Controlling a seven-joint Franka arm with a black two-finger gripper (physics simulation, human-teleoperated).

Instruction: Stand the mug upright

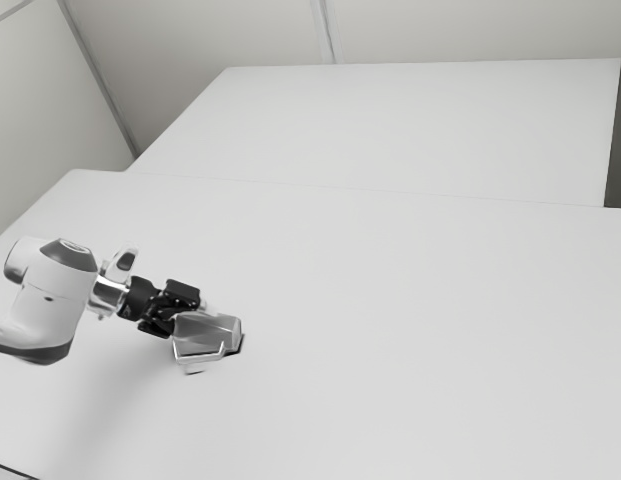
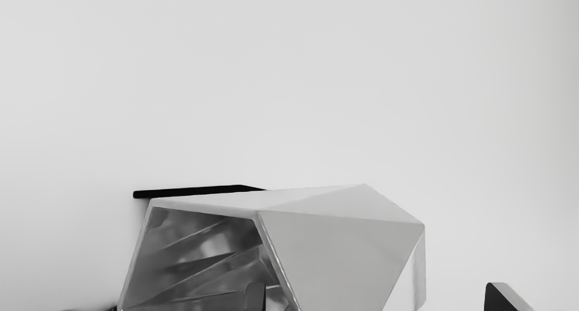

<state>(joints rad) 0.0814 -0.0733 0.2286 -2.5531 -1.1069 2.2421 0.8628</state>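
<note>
Wall panels (image 1: 30, 110) in pale grey stand at the exterior view's upper left, behind the far left corner of a wide, pale desk (image 1: 390, 330). Below them, a white and grey arm (image 1: 50, 305) comes in over the desk near its left edge, reaching toward the exterior view's right. At its end is a black pincer (image 1: 172, 308), low over the desk and right at the mug (image 1: 212, 332). The mug lies on its side on the desk, well in from the far edge and nearer the left edge than the exterior view's right. It is grey, with flat, angled faces, and its mouth is turned toward the near side of the desk. In the wrist view the two fingers stand wide apart, so the pincer is open: one fingertip (image 2: 255, 297) shows at the mouth, over the shiny inside, though I can't tell whether it reaches in, and the other (image 2: 504, 297) is past the closed end, with a gap between. A thin black strip (image 2: 194, 192) sticks out beside the mug on the side away from the fingers. Behind the desk, toward the exterior view's right, is a second pale table (image 1: 410, 120), its surface reaching back toward the rear wall (image 1: 470, 30).
</note>
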